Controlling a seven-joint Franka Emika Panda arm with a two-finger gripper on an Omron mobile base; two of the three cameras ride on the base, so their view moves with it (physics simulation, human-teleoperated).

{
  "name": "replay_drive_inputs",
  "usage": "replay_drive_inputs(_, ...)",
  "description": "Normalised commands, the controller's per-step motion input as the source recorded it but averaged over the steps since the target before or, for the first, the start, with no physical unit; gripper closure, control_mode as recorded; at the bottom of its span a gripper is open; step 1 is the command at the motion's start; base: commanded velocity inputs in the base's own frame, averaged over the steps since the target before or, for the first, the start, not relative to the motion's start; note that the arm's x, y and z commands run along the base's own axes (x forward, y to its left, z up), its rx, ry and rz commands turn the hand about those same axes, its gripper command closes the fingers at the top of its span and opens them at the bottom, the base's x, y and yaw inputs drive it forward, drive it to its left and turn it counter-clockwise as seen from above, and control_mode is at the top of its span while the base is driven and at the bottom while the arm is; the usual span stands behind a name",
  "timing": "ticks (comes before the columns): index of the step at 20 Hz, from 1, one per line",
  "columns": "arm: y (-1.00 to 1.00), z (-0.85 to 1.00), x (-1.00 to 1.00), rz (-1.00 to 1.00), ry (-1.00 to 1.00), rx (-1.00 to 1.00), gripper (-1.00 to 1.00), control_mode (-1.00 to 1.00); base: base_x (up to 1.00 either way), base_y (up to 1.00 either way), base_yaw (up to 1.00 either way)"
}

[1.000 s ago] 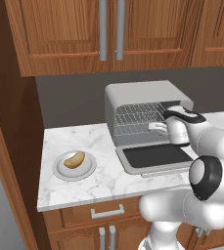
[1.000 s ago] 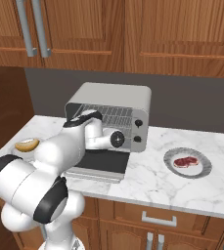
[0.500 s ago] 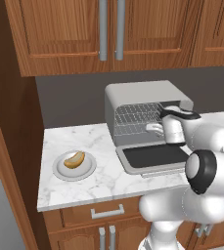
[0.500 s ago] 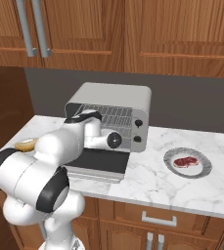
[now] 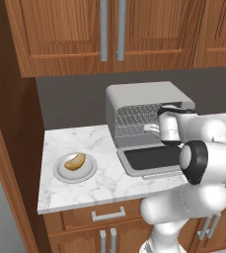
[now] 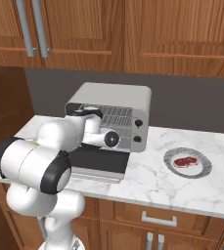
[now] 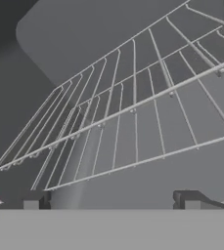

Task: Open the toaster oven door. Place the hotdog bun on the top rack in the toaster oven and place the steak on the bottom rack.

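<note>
On the left, the hotdog bun [image 5: 75, 161] waits on its plate [image 5: 60, 173]. The toaster oven door [image 5: 151, 159] lies folded down; the gripper [image 5: 150, 128], spread and empty, sits at the racks [image 7: 133, 117]. The steak [image 6: 187, 161] lies far right. Withdrawing carelessly could snag a wire.
</note>
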Motion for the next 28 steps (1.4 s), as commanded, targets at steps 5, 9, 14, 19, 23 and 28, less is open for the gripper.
replay_drive_inputs(5,0.07,-0.19,0.13,-0.01,-0.01,0.00,-1.00,-1.00,0.00,0.00,0.00)
replay_drive_inputs(9,0.04,-0.10,0.16,0.00,0.00,0.00,-1.00,-1.00,0.00,0.00,0.00)
replay_drive_inputs(14,0.00,-0.05,0.17,0.00,0.00,-0.01,-1.00,-1.00,0.00,0.00,0.00)
replay_drive_inputs(19,0.02,-0.03,0.18,0.00,0.00,-0.03,-1.00,-1.00,0.00,0.00,0.00)
replay_drive_inputs(23,0.05,-0.04,0.14,0.00,0.00,-0.03,-1.00,-1.00,0.00,0.00,0.00)
replay_drive_inputs(28,0.05,-0.01,0.13,-0.08,0.00,0.00,-1.00,-1.00,0.00,0.00,0.00)
